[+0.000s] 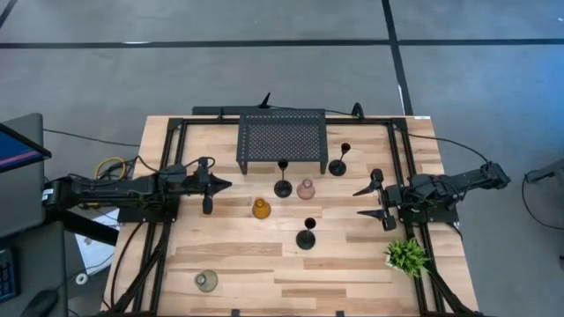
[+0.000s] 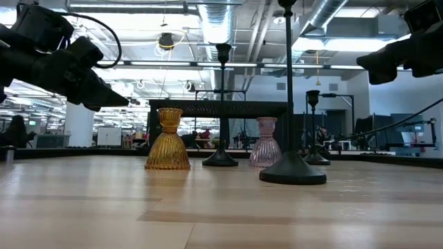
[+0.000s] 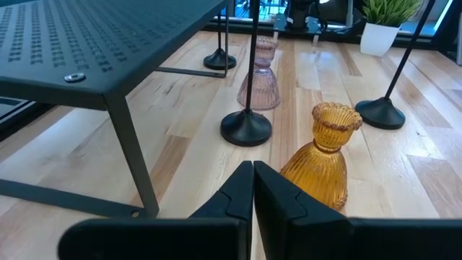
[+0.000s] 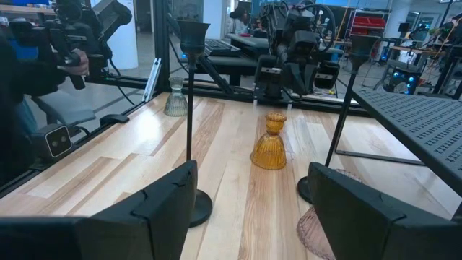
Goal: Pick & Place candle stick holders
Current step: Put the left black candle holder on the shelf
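Note:
Three slim black candle stick holders stand on their round bases: one (image 1: 283, 187) in front of the rack, one (image 1: 338, 167) at the rack's right corner, one (image 1: 306, 238) nearer the front. A pink holder (image 1: 306, 188), an amber one (image 1: 261, 209) and a grey-green one (image 1: 206, 281) stand upright on the wood. My left gripper (image 1: 225, 185) hovers shut left of the amber holder (image 3: 321, 155), fingertips (image 3: 253, 173) together. My right gripper (image 1: 359, 202) hovers open on the right, empty, facing the amber holder (image 4: 271, 144).
A black perforated rack (image 1: 282, 141) stands at the far middle on thin legs. A small green potted plant (image 1: 406, 255) sits at the near right, beside the right arm's base. Black frame rails run along both table sides. A person (image 4: 29, 65) stands beyond the table's near edge.

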Motion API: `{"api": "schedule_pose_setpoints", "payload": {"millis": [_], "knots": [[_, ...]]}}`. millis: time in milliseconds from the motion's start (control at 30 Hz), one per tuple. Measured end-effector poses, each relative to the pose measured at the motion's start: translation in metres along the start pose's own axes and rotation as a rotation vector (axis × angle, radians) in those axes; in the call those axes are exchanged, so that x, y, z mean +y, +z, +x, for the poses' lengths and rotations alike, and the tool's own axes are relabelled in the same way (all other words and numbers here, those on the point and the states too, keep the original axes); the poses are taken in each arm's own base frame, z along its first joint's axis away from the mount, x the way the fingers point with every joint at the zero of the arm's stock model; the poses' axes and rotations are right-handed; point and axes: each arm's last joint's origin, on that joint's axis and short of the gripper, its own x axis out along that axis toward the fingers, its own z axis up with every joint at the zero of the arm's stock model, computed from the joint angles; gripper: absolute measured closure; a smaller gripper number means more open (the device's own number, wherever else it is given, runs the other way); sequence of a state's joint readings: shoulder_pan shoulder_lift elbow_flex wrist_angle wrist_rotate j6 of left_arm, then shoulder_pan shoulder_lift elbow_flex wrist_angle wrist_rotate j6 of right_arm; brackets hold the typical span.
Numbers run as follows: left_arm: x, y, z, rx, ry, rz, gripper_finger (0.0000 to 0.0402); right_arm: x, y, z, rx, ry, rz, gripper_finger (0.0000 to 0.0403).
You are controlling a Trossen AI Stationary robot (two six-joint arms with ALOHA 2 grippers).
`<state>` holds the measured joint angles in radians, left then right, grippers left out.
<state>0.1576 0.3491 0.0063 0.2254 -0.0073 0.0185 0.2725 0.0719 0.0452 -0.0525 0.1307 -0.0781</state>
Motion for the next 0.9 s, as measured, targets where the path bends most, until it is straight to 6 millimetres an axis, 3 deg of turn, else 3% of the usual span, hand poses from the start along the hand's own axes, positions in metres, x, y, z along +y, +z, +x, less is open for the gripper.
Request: {"api": "schedule_pose_setpoints", "payload": {"millis": [900], "knots": [[0.0000,0.0030,0.0000,-0.031,0.001,0.000,0.0390,-0.0002,0.0001,0.0000,-0.001,-0.005,-0.011,0.0148]]}}
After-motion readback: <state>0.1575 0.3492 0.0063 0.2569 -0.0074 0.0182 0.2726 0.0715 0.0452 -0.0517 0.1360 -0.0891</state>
